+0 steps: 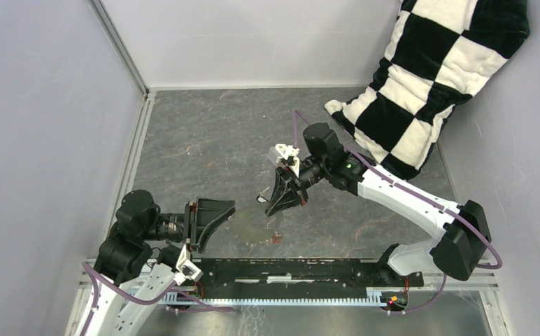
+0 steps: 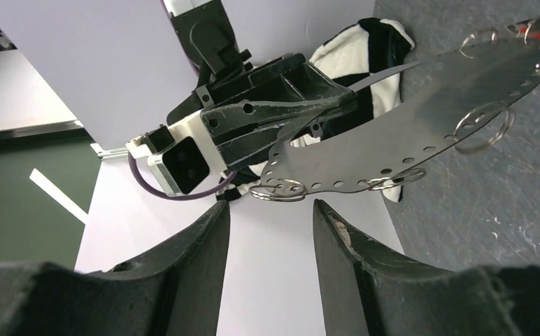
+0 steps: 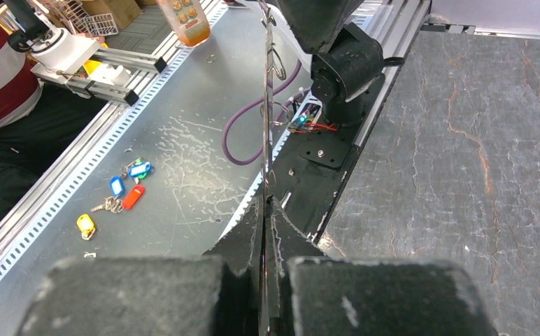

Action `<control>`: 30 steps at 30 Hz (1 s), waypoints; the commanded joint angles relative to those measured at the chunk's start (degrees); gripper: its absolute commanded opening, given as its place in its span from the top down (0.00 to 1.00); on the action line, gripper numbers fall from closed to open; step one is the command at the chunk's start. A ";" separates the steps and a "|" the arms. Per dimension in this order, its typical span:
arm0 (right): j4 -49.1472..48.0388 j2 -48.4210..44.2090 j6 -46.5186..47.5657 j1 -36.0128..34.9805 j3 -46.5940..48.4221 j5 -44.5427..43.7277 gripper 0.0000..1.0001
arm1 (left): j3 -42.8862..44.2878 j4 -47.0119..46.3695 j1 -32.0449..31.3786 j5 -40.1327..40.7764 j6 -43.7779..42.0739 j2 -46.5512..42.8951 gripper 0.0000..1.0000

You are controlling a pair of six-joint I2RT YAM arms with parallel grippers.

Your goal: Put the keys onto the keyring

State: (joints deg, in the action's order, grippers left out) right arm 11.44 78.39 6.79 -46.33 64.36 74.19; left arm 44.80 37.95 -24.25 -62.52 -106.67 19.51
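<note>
Clamping the keyring (image 2: 407, 119), right hand (image 3: 264, 204) looks fully closed; left hand (image 2: 271, 208) gapes.

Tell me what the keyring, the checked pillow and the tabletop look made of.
The keyring: thin sheet metal, probably steel; grey sheen, punched edge holes carrying wire rings. The pillow: plush fabric; fuzzy, dimpled black and white checks. The tabletop: matte grey, veined like stone; real stone or printed laminate, cannot tell.
</note>
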 commanded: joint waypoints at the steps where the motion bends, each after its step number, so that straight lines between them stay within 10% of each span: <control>1: 2.90 -1.75 3.43 0.46 2.16 -0.04 1.00 | 2.90 5.34 -0.17 3.13 -5.34 1.64 0.45; 8: 10.53 -2.27 9.54 1.19 4.41 -2.95 1.00 | 4.79 8.16 -0.16 11.96 -1.15 3.50 0.38; 17: 20.67 -2.62 17.46 1.60 8.15 -10.67 1.00 | 24.79 44.79 -0.14 15.16 -0.15 21.90 0.36; 30: 21.16 -2.98 17.89 1.68 8.47 -13.27 1.00 | 28.14 40.71 -0.22 6.24 15.54 24.33 0.39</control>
State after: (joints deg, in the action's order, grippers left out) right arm 32.93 77.17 23.88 -44.86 69.95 61.87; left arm 70.98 81.73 -24.25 -51.22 -101.54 43.42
